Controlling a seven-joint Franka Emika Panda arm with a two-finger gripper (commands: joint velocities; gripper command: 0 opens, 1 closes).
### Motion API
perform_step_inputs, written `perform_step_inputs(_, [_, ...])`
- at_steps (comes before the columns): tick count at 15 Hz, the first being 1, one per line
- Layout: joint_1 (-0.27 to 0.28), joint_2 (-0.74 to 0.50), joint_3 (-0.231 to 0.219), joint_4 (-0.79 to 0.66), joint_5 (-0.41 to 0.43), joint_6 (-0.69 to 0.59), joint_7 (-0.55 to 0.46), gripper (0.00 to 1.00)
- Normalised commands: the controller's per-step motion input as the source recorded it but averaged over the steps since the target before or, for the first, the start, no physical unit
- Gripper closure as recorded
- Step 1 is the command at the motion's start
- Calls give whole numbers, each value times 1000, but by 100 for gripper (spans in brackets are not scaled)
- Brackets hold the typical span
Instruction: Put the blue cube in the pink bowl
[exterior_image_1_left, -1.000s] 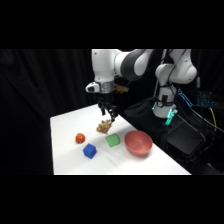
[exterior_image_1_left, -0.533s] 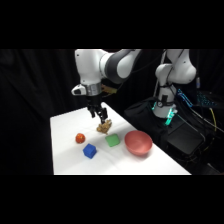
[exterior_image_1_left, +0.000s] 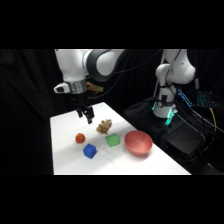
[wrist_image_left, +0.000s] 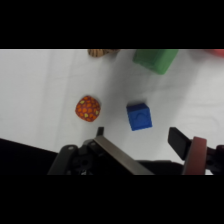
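Jaws look spread apart on the gripper, holding nothing and touching nothing, hanging over the white table. One pink bowl sits with nothing inside. One blue cube rests on the table, well apart from the bowl, between one red-orange ball and one green cube. One tan lumpy thing lies behind them.

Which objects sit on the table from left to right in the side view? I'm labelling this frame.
Red-orange ball → blue cube → tan object → green cube → pink bowl.
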Motion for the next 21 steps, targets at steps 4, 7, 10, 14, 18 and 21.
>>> perform_step_inputs(4, [-115,335,139,521,18,-169,-312,0])
perform_step_inputs(7, [-110,280,164,362,50,-72,-304,0])
perform_step_inputs(10, [-104,239,140,271,13,-17,-308,0])
perform_step_inputs(14, [-86,178,107,194,-56,59,-258,0])
perform_step_inputs(18, [-85,126,92,85,-62,186,-170,0])
perform_step_inputs(21, [-79,84,92,-19,-56,276,-84,0])
